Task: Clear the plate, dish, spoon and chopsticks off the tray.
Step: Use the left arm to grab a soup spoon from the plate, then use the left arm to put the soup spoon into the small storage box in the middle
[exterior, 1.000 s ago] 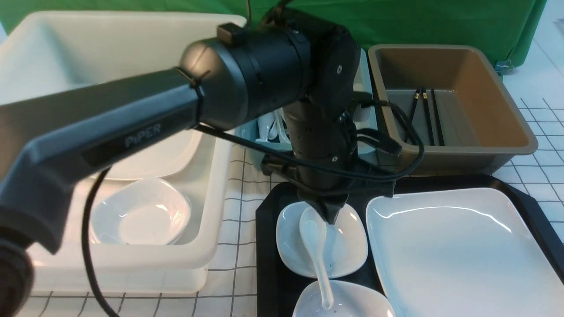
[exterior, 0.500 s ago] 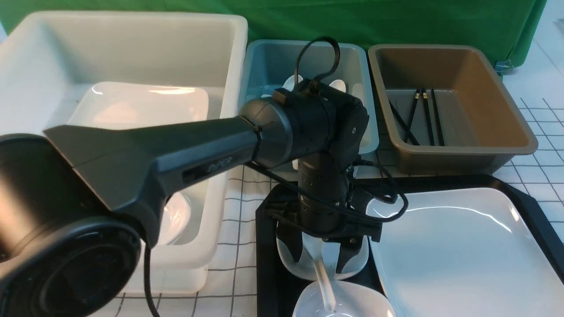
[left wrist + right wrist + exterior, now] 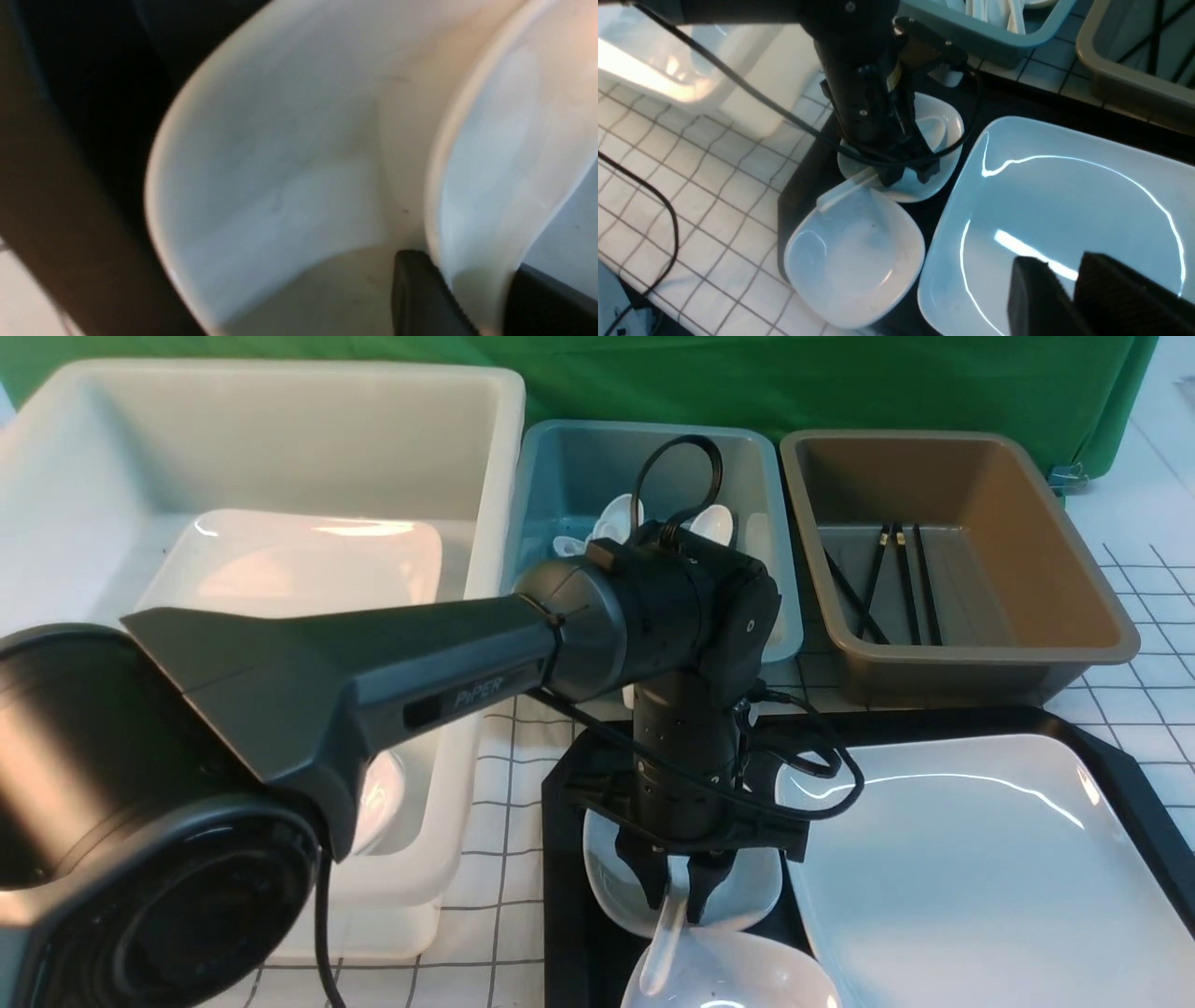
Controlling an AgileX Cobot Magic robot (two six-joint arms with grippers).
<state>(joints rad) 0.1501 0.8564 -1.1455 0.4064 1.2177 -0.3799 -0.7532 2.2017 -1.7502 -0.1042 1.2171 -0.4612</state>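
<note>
Left gripper (image 3: 679, 896) pinches the spoon (image 3: 665, 938) at the left of the tray (image 3: 560, 859) — bowl, masked from the front by the wrist, in the far dish (image 3: 747, 887), handle slanting near-left over the rim of the near dish (image 3: 747, 980).

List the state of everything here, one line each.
spoon, bowl in far dish, handle over near dish
left gripper, shut on spoon
right gripper, part open, empty, above plate
plate, empty, on tray
chopsticks, in brown tub, off tray
</note>
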